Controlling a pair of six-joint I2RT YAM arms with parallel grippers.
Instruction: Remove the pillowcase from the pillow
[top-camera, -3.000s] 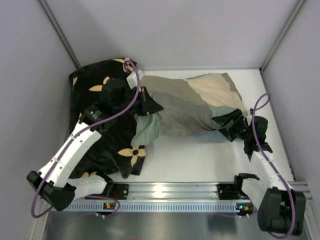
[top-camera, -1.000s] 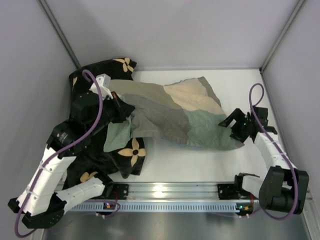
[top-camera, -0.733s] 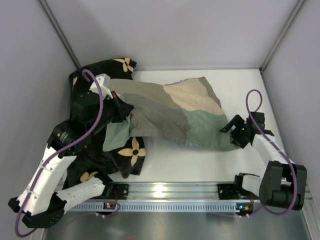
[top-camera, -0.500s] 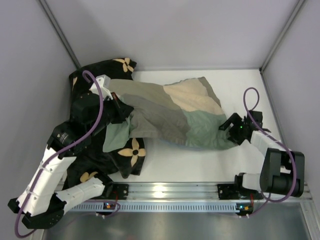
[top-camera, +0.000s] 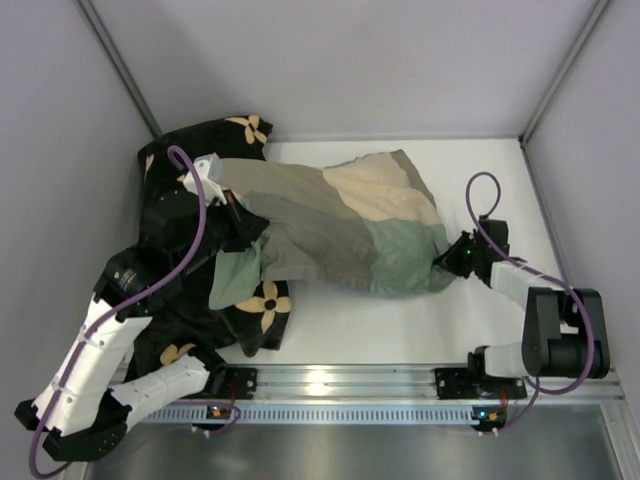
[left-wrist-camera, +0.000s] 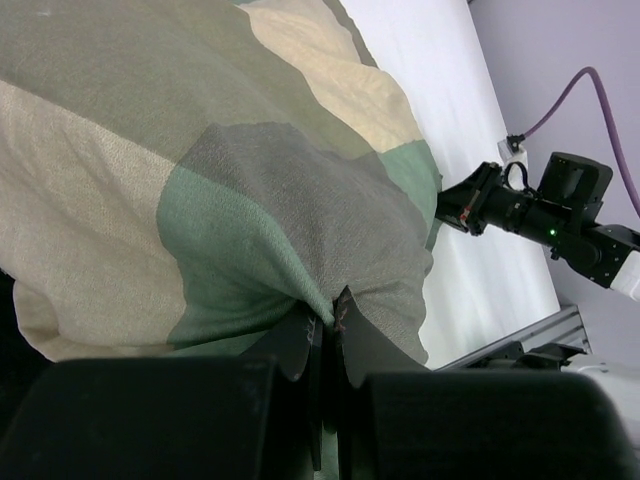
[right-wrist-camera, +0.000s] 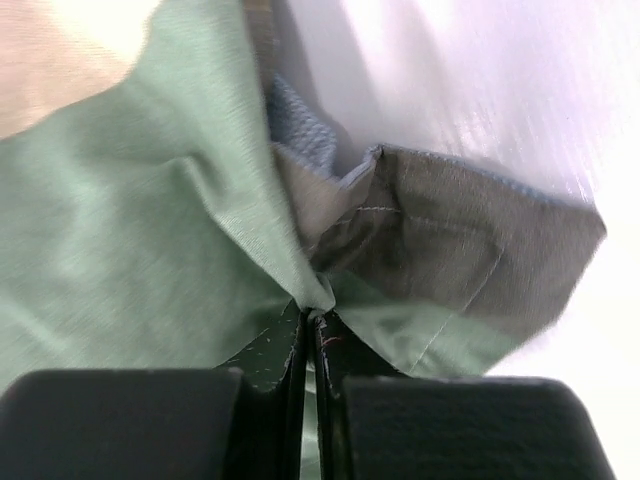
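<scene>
- White desk (top-camera: 400, 330) is seen.
- One pillowcase (top-camera: 340, 225) is clamped by two end effectors: left end effector (left-wrist-camera: 328, 318), right end effector (right-wrist-camera: 310, 318).
- One black cushion (top-camera: 190, 300) is seen beneath the left.

top: overhead, looking down, far | wrists: close-up, low | all share: pillowcase (top-camera: 340, 225)

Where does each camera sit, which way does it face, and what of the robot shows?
Top external: above and behind the bases, looking down on the table; left arm and right arm show, pillowcase held between them.
Left wrist: looks along the pillowcase toward the right arm; left gripper shut on fabric at bottom.
Right wrist: close on the pillowcase's edge; right gripper shut on it.
Shared: top and left wrist both show the right arm.
</scene>
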